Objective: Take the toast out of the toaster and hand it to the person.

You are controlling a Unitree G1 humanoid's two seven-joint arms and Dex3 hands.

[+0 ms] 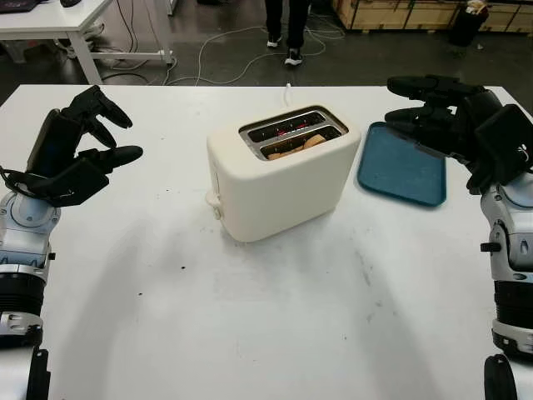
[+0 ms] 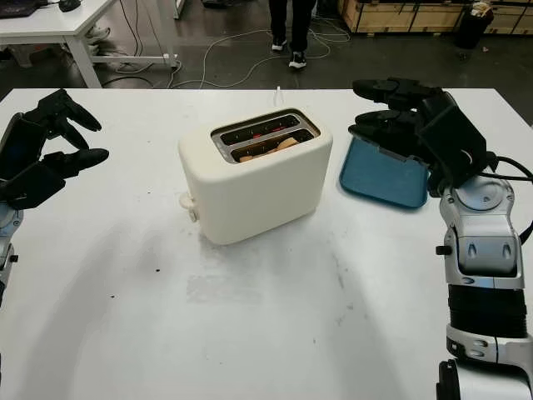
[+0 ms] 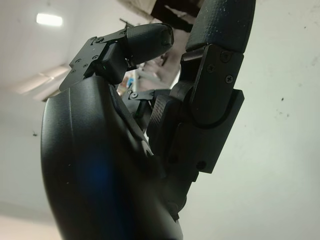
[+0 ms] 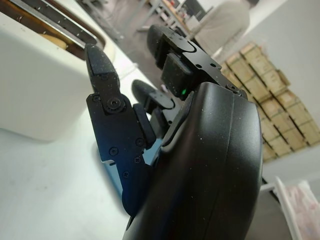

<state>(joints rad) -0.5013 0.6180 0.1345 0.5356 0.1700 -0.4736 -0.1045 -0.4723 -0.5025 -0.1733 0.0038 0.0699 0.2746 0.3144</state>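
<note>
While toast [image 1: 291, 148] sits toastered, right hand [image 1: 433, 112] (empty) hovers open.

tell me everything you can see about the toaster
The toaster is a cream, smooth-sided, rounded two-slot box, plastic by its look, standing upright at the middle of the white table, turned at an angle. A knob sticks out low on one end. Browned toast sits in the nearer slot. Neither hand touches it.

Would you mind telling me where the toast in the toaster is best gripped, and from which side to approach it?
Grip the toast by its exposed top edge, coming straight down from above. It sits low in the nearer slot of the toaster, so the walls block its sides. The right hand, open above the blue tray, looks nearer than the left hand.
</note>
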